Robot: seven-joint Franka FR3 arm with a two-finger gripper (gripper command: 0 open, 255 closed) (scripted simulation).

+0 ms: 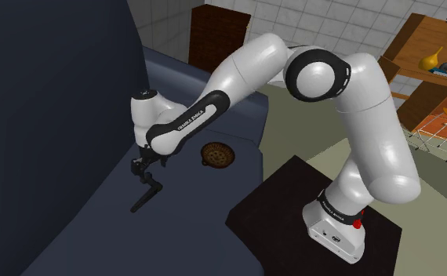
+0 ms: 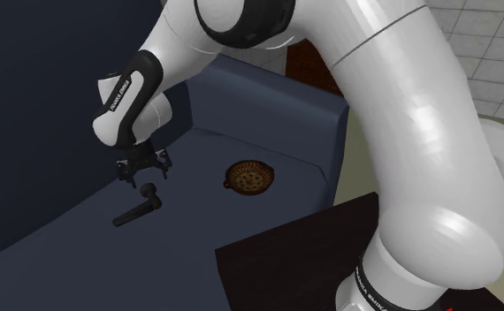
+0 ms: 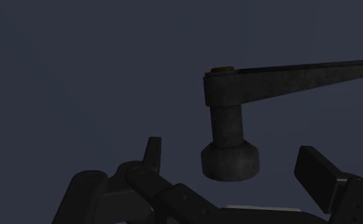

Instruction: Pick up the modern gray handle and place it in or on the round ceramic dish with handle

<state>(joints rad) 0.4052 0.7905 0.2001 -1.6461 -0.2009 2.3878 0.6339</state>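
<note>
A dark grey L-shaped handle (image 1: 150, 193) (image 2: 139, 213) lies on the dark blue sofa seat (image 1: 190, 204), its short stub with a round base (image 3: 230, 160) lying on its side along the seat. My gripper (image 1: 141, 165) (image 2: 144, 175) (image 3: 232, 159) hangs just over that stub, open. The fingers (image 3: 319, 170) stand on either side of the round base without touching it. The long bar (image 3: 301, 75) runs away from the gripper. The round brown dish (image 1: 216, 154) (image 2: 248, 178) with a small handle sits on the seat toward the sofa's far arm, well apart from the gripper.
The sofa's tall backrest (image 1: 49, 102) rises close beside the gripper, and its armrest (image 2: 277, 102) closes the far end. The black stand (image 1: 308, 227) sits by the seat's near edge. A wooden shelf (image 1: 437, 70) with small items stands beyond the arm.
</note>
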